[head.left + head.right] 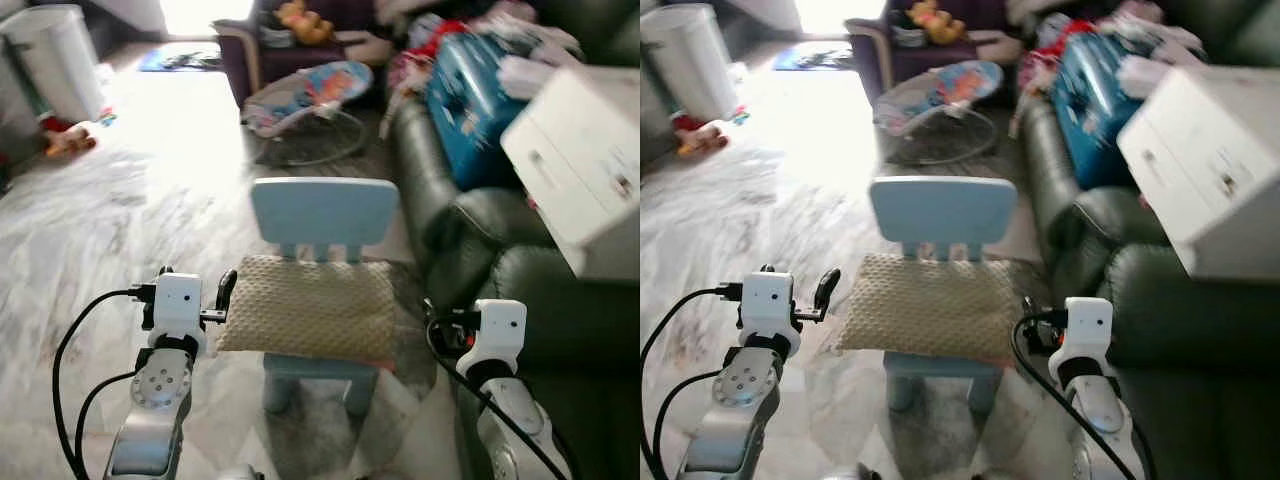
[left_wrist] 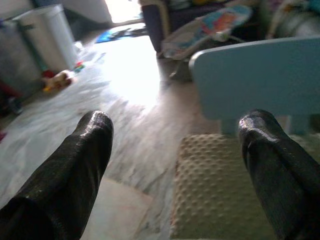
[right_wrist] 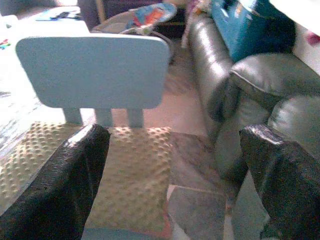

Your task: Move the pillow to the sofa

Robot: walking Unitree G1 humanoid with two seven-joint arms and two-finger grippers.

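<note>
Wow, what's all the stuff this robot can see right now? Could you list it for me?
pillow: one, beige, bumpy, lying on the chair seat
chair: one, pale blue, small, beside the sofa
sofa: one, dark leather, to the right
white box: one, on the sofa
blue pack: one, on the sofa, farther back
baby bouncer: one, colourful, on the floor behind the chair
bin: one, white, far left
left pincer: open, at the pillow's left edge
right pincer: open, at the pillow's right edge

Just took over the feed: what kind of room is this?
Probably a home living room: a dark leather sofa, a baby bouncer on the marble floor, and a child's chair holding the pillow.
</note>
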